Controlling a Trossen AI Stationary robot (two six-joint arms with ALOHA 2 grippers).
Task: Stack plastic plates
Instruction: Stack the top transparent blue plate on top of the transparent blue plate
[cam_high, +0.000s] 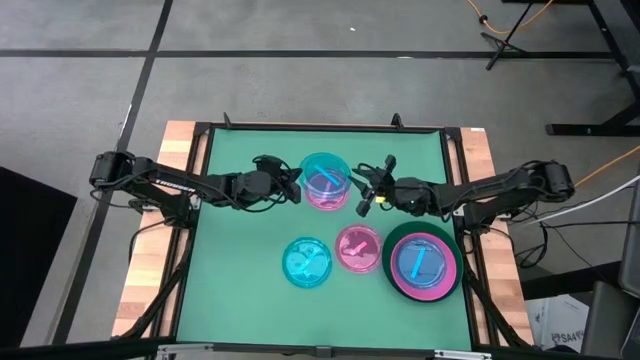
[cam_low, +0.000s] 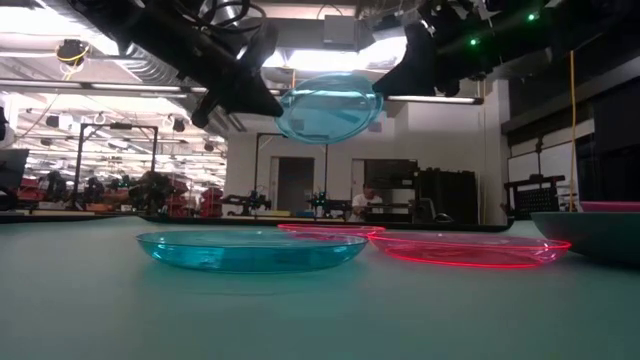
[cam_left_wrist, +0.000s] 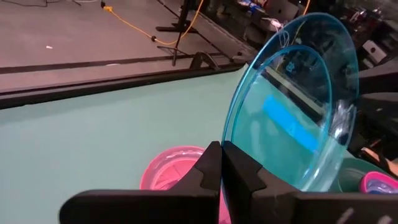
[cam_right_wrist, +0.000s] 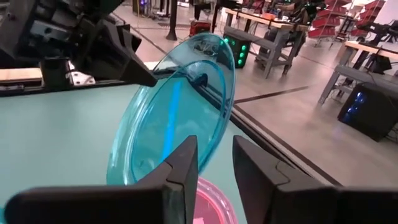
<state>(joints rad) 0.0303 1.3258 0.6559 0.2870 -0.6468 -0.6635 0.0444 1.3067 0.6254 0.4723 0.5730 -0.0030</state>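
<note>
Left gripper (cam_high: 293, 187) clamped on a cyan plate (cam_high: 325, 173), held in the air.

I see my left fingers (cam_left_wrist: 214, 171) pinched on its rim above a pink plate (cam_high: 324, 196) near the table's (cam_high: 240, 270) far edge. My right gripper (cam_high: 366, 195) sits beside it, fingers (cam_right_wrist: 186, 163) parted; contact I can't judge. Toward the near edge lie another cyan plate (cam_high: 307, 262), a pink one (cam_high: 358, 249), and the dark green plate (cam_high: 392, 243) stack.

Small translucent cyan plastic plate (cam_low: 328, 106) aloft above far centre of table, tilted, directly over translucent pink plate (cam_high: 325, 195) lying flat. Second translucent cyan plate (cam_high: 307, 262) flat at near centre; small translucent pink plate (cam_high: 358, 248) just right of it. Near right: large dark green plate (cam_high: 390, 250) carrying hot pink plate (cam_high: 404, 287), cyan plate (cam_high: 420, 261) stacked within.
</note>
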